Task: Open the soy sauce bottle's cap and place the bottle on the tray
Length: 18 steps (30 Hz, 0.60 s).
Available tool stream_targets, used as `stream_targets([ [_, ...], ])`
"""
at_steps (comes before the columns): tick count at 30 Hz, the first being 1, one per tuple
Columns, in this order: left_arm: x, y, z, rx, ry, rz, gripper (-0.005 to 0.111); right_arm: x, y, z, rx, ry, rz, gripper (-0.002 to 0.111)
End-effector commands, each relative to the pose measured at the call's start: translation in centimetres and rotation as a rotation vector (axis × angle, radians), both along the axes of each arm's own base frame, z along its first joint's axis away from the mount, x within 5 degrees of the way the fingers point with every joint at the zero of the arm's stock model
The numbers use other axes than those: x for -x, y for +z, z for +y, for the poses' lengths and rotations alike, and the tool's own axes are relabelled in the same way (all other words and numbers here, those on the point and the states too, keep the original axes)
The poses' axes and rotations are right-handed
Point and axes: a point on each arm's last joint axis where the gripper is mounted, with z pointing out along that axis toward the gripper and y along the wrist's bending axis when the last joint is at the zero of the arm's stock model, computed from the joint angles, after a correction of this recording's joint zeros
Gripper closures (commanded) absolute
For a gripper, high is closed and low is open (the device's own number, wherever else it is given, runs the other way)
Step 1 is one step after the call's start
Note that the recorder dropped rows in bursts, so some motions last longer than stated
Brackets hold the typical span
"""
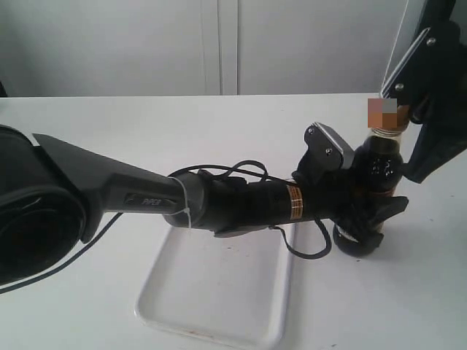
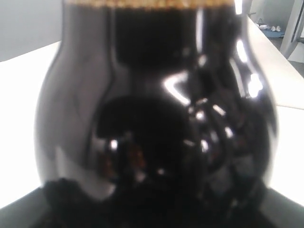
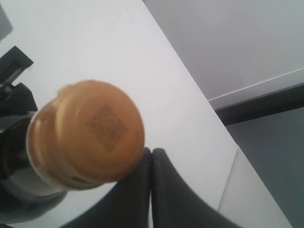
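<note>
step: opening the cap, my read; the lid looks shut and sits flat on the neck
soy sauce bottle: upright, right of the tray and off it, just past its far right corner; base hidden, can't tell if it rests on the tabletop or is lifted a bit
left end effector: reaches in from the left, pinching the bottle's lower body; its wrist view is nearly all dark glass
right end effector: fingers pressed together, nothing between them; tips touching or just beside the cap's rim, on the bottle's right side
how to do it well: use the closed tips as a wedge, catch under the flip lid's lip, push up and over; contact should be at the lip, since on the cap's side wall the tips would likely slip off
left's job: firm low clamp so the bottle doesn't tilt or spin when the push comes
risk: an off-centre push could tip the bottle left; it looks near full, so it could spill once open
unclear: which way the lid's lip and hinge face, not readable from above
after: tray is left and near of the bottle; short carry, set it down upright
</note>
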Motion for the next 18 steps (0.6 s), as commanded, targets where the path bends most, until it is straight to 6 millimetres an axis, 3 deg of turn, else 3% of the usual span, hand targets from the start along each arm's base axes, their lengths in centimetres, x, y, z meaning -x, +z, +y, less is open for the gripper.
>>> stream_targets([
  [1,0.6,-2.0,-0.2,-0.136,-0.008,-0.027,0.107,0.1,1.3,1.7,-0.045,0.065,-0.077,0.108],
  [8,0.7,-2.0,-0.2,-0.14,-0.014,-0.03,0.107,-0.1,5.6,1.7,-0.122,0.021,-0.152,0.108],
  [18,0.7,-2.0,-0.2,-0.139,-0.014,-0.026,0.107,-0.1,6.5,1.4,-0.163,-0.036,-0.117,0.108],
])
